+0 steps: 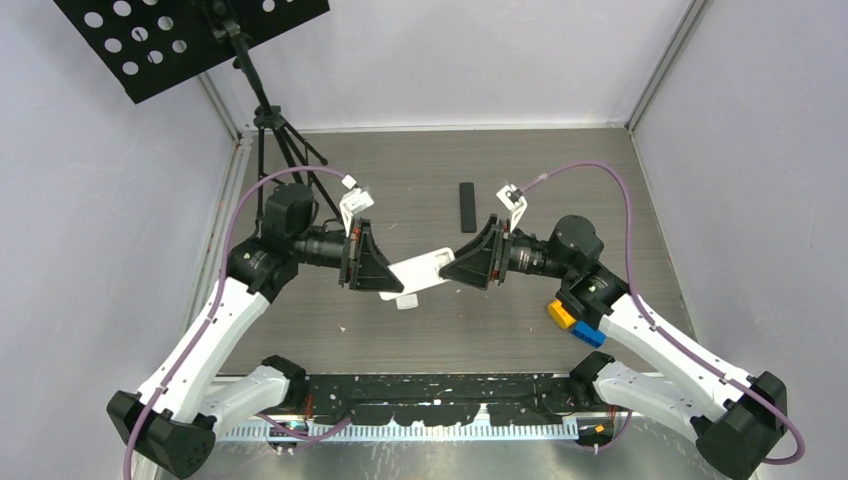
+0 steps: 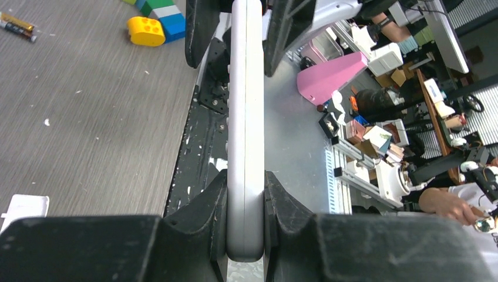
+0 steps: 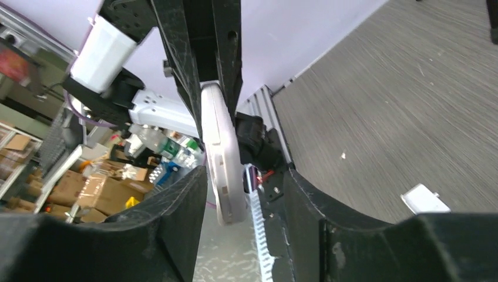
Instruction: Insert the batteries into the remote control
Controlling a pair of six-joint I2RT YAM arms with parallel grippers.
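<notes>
The slim white plastic remote control (image 1: pixel 420 272) is held above the middle of the counter (image 1: pixel 400 180). Its broad face is up, and its length runs from 8 o'clock to 2 o'clock in the top view. The left pincer (image 2: pixel 245 197) clamps its 8 o'clock end, while the right pincer (image 3: pixel 244 188) straddles the other end with a gap. Two small cylindrical batteries (image 2: pixel 16 27), one gold-and-black, lie side by side on the counter at 10 o'clock in the left wrist view.
</notes>
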